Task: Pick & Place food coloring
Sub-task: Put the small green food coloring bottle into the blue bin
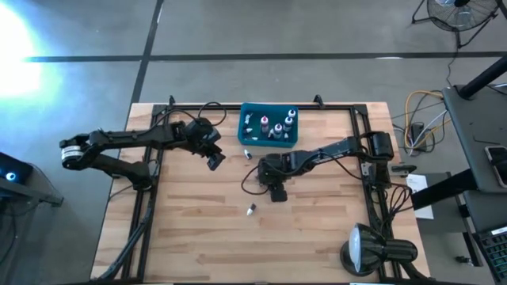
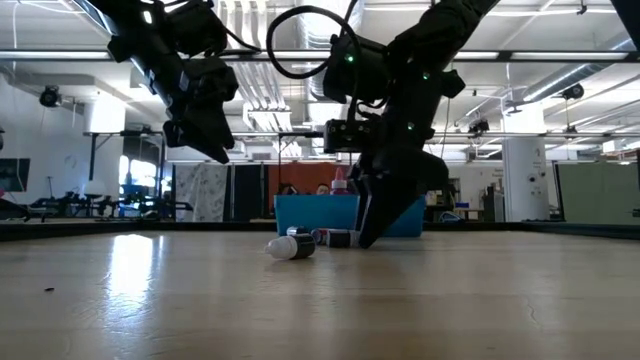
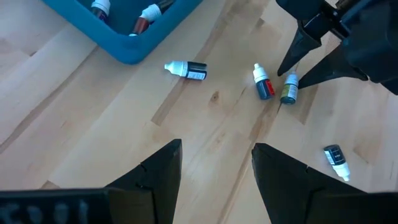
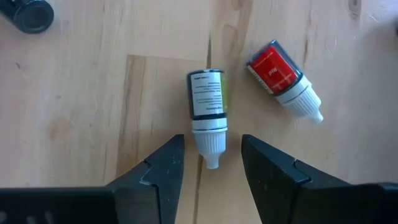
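As the right gripper (image 4: 211,165) straddles the green bottle's (image 4: 206,99) cap, jaws open, the light, slick bottle seems best pinched mid-body.

Right claw (image 4: 211,165) low at the table, fingers apart; left claw (image 3: 214,174) apparently raised, open.

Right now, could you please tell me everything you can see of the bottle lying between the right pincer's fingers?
The small dropper bottle lies on its side on the wooden table, not yet gripped. It has a dark plastic-looking body with a white printed label and a white pointed cap aimed toward the right pincer, whose open fingers flank the cap. A red bottle lies close beside it, apart.
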Controlling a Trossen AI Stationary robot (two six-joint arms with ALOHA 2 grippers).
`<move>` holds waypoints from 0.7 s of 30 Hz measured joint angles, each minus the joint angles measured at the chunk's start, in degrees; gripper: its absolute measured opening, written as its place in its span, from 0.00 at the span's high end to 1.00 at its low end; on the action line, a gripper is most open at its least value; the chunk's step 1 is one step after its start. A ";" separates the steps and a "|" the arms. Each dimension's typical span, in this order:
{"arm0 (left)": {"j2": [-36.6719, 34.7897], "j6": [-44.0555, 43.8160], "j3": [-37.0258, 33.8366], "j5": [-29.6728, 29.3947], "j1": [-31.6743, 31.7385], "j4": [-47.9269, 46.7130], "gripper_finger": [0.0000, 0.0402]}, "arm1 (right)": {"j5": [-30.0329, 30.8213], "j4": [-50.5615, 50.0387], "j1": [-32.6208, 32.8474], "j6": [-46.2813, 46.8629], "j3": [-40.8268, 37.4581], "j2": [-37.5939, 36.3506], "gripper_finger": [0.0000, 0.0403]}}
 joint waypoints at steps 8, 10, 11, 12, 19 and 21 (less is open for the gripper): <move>0.00 0.49 0.00 -0.03 0.02 0.04 0.57 | -0.09 0.55 0.00 0.19 -0.33 -0.02 0.70; 0.00 0.51 0.00 -0.03 0.02 0.04 0.57 | -0.12 0.92 0.02 0.17 -0.44 -0.02 0.74; 0.00 0.51 0.00 -0.03 0.02 0.04 0.57 | -0.12 1.11 0.02 0.17 -0.44 -0.02 0.76; 0.00 0.51 0.00 -0.03 0.02 0.04 0.57 | -0.11 1.29 0.02 0.17 -0.44 -0.02 0.77; 0.00 0.55 0.00 -0.03 0.02 0.04 0.57 | 0.34 1.00 -0.09 2.84 0.41 -0.32 0.88; 0.00 0.55 0.00 -0.03 0.02 0.04 0.57 | 0.49 0.75 -0.32 5.17 1.14 -1.43 0.89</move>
